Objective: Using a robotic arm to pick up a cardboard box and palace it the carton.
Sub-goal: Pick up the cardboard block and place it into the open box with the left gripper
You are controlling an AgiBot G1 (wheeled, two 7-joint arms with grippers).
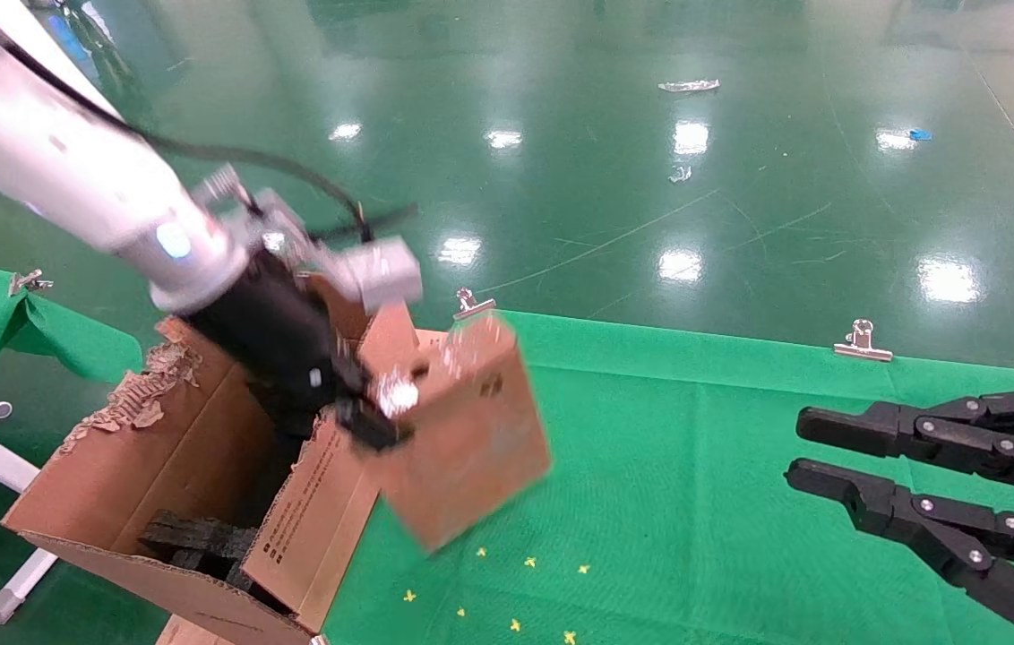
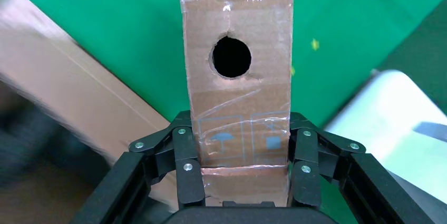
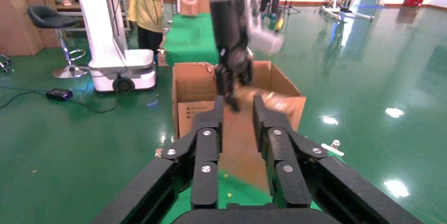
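cardboard box (image 1: pixel 471 430) motion-blurred, carton (image 1: pixel 193 502) base cut off, its inside largely hidden

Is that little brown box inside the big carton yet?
Not yet. The cardboard box hangs tilted above the green table, beside the carton, clamped in the left gripper.

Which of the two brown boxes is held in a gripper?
The small cardboard box, taped and with a round hole, held by the left gripper. The large flapped carton stands open beside the table.

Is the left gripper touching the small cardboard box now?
Touching. The left wrist view shows the left gripper with its fingers pressed against both sides of the cardboard box.
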